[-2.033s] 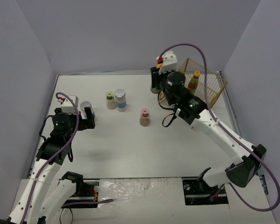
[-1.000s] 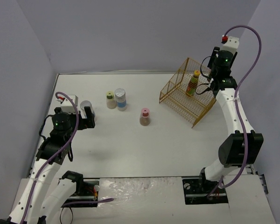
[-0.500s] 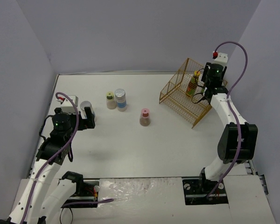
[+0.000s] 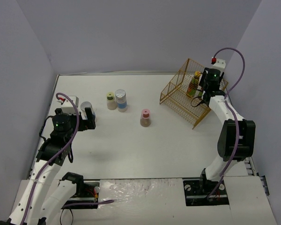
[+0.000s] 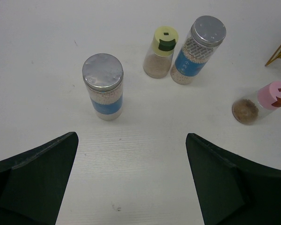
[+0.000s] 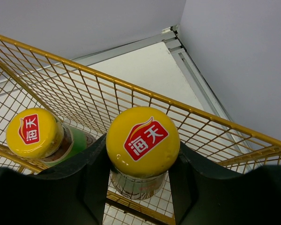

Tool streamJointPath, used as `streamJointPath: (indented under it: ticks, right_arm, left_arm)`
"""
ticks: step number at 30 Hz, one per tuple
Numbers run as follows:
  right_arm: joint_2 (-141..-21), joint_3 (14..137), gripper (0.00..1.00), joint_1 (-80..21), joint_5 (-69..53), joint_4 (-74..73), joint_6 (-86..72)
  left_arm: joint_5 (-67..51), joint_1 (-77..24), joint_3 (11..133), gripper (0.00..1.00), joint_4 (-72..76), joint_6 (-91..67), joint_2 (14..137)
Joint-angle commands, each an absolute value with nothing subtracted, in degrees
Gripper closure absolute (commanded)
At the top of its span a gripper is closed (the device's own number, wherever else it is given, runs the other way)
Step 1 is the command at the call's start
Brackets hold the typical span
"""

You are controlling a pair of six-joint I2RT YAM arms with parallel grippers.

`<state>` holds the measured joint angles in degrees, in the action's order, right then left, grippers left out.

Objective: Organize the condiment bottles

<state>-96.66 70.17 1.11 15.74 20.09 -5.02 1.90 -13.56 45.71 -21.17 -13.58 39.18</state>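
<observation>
The right gripper (image 6: pixel 141 180) is pinching a sauce bottle (image 6: pixel 143 140) just under its yellow cap, one finger pressing on each side. It is holding it among the wires of the basket (image 4: pixel 174 85) at the far right of the table (image 5: pixel 47 47). A second bottle (image 6: pixel 34 132) is standing just beside it in the same basket. The cap is hiding the base, so I cannot tell whether the sauce bottle is resting on the basket floor.

The left gripper (image 5: pixel 131 140) is hanging spread wide over the table, gripping nothing. Ahead of it the near jar (image 5: pixel 103 86) is standing alone. The far jar (image 5: pixel 198 49) and green shaker (image 5: pixel 160 51) are standing side by side (touching or nearly, too close to call). The pink shaker (image 5: pixel 260 103) is sitting well apart to their right.

The danger is probably lying in the release. If the fingers are opening before the base is seated, the slim sauce bottle is likely to tip, knocking the second bottle or wedging in the mesh. Lifting out carelessly is also risking a finger snagging a wire and dragging the light basket along.
</observation>
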Motion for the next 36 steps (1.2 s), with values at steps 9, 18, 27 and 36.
streamJointPath:
  ticks: [9,18,27,36]
  right_arm:
    - [-89.21,70.09,0.43,1.41,13.25,25.57,-6.59]
    - [-83.73,72.35,0.3,0.85,8.87,18.89,-6.19]
    - [-73.67,71.49,0.12,-7.18,2.28,8.19,-4.56]
    - [-71.87,62.57,0.05,-26.28,2.35,5.26,-6.73]
  left_arm:
    - [1.18,-13.71,47.99,0.03,-18.06,-13.36,39.55]
    - [0.94,-13.71,47.93,0.03,-18.05,-13.45,39.67]
    - [0.7,-13.62,47.9,0.03,-18.1,-13.55,39.74]
    - [0.53,-13.56,47.9,0.03,-18.02,-13.45,40.34]
